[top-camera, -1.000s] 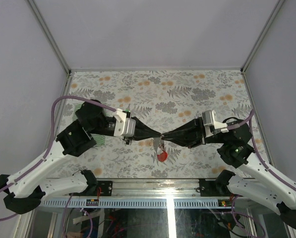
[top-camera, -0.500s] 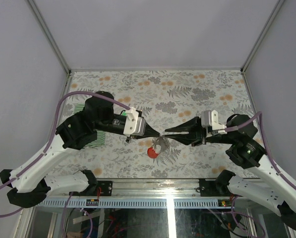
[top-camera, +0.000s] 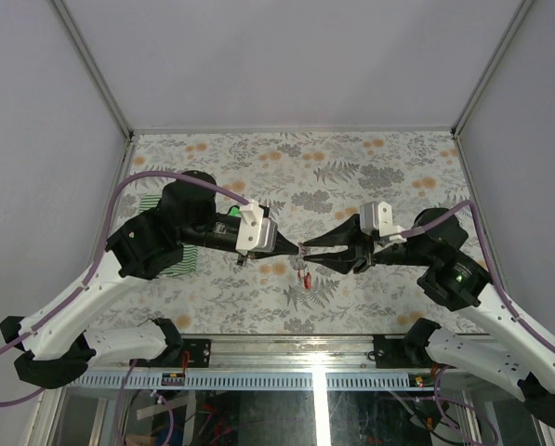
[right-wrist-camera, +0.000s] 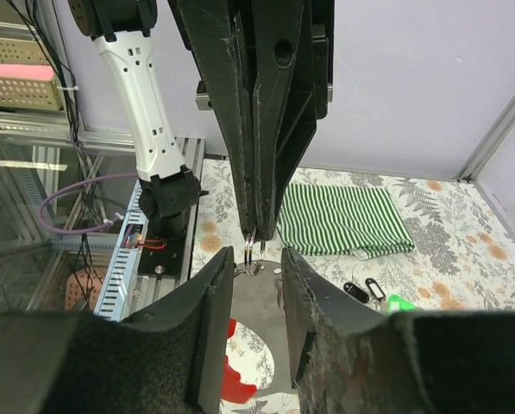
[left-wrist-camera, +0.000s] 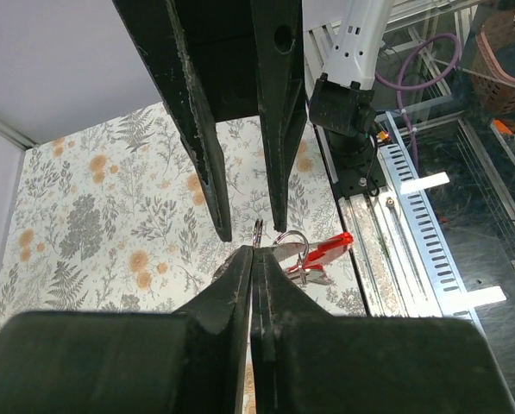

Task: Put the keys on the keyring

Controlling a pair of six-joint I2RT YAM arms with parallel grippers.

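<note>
The keyring point(left-wrist-camera: 259, 230) is pinched at mid-frame by the left gripper point(top-camera: 294, 249), whose jaws are pressed fully together on the wire, and a red tag point(left-wrist-camera: 328, 248) is seen dangling from it just right of centre. Facing it tip to tip, the right gripper point(right-wrist-camera: 257, 259) is held partly open with nothing gripped, its fingers set either side of the ring's edge. The keys point(right-wrist-camera: 361, 291) are left on the table point(top-camera: 351, 167), at the lower right of the right wrist view, just below the striped cloth point(right-wrist-camera: 343, 220); black and green tags can be made out. So the step in hand is judged to be the readying of the ring, not yet the threading, since no key is carried. Next, the ring has to be gripped by the free gripper, and a fine, steady pinch is called for on something so small. Against the frame of a second ago, the right jaws are now parted where they were nearly closed, the left wrist is shifted toward centre, and the red tag is found higher in the frame
</note>
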